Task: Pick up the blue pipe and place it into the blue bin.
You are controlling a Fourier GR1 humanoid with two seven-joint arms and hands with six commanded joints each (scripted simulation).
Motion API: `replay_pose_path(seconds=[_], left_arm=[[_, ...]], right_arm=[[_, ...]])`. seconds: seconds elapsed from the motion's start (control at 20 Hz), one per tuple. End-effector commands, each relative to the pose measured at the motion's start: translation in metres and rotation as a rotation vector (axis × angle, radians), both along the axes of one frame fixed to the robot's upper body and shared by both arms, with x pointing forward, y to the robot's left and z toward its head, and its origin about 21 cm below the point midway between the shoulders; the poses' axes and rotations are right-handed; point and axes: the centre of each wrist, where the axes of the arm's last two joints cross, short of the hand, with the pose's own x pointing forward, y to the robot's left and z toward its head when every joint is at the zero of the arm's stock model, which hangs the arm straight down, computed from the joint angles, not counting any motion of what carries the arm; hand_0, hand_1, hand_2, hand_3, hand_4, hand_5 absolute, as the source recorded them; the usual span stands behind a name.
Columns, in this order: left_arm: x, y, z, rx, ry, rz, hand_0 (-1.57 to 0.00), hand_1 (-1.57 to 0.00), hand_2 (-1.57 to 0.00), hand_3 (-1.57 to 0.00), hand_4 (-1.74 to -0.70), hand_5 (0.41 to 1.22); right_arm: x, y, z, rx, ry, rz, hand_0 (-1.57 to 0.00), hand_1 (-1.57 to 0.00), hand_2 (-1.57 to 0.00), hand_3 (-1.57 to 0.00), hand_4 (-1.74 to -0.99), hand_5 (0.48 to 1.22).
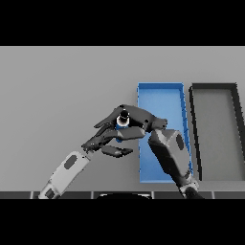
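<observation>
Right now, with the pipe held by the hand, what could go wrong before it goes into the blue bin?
1. The right hand grips the pipe just left of the blue bin; released here, it would probably land on the table.
2. The left hand is very close below and could bump it.
3. Overshooting could reach the black bin.

Single view only, from head height, looking steeply down at the grey table [57,86]. Close enough that both arms enter from the lower edge. Blue bin [160,91] and dark bin [215,87] sit right of centre.
</observation>
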Motion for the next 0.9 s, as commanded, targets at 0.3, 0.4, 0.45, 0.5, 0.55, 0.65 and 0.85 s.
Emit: replay_pose_path(seconds=[0.3, 0.4, 0.45, 0.5, 0.55, 0.65, 0.85], left_arm=[[-0.002, -0.001, 0.003, -0.002, -0.009, -0.015, 0.00, 0.00, 0.00, 0.00, -0.87, 0.484], [-0.005, 0.000, 0.002, -0.002, -0.005, -0.007, 0.00, 0.00, 0.00, 0.00, -0.86, 0.484], [-0.006, 0.004, -0.001, 0.006, -0.002, 0.002, 0.00, 0.00, 0.00, 0.00, -0.86, 0.484], [-0.007, 0.003, 0.001, 0.005, 0.001, 0.001, 0.00, 0.00, 0.00, 0.00, -0.85, 0.484], [-0.006, 0.003, 0.002, 0.011, -0.004, 0.003, 0.00, 0.00, 0.00, 0.00, -0.84, 0.481], [-0.003, 0.004, 0.005, 0.021, -0.019, 0.019, 0.00, 0.00, 0.00, 0.00, -0.84, 0.474], [-0.006, 0.008, 0.002, 0.037, -0.017, 0.033, 0.00, 0.00, 0.00, 0.00, -0.83, 0.463]], right_arm=[[0.024, -0.014, 0.085, 0.095, -0.147, -0.098, -1.57, -1.57, -1.57, -1.57, -1.496, 1.221], [0.038, -0.023, 0.098, 0.117, -0.158, -0.199, -1.57, -1.57, -1.57, -1.57, -1.497, 1.221], [0.048, -0.033, 0.099, 0.104, -0.161, -0.267, -1.57, -1.57, -1.57, -1.57, -1.498, 1.221], [0.054, -0.040, 0.097, 0.089, -0.162, -0.312, -1.57, -1.57, -1.57, -1.57, -1.498, 1.221], [0.065, -0.048, 0.097, 0.060, -0.151, -0.375, -1.57, -1.57, -1.57, -1.57, -1.498, 1.221], [0.081, -0.071, 0.085, 0.026, -0.086, -0.483, -1.57, -1.57, -1.57, -1.57, -1.498, 1.221], [0.103, -0.113, 0.046, -0.032, 0.064, -0.664, -1.57, -1.57, -1.57, -1.57, -1.499, 1.221]])
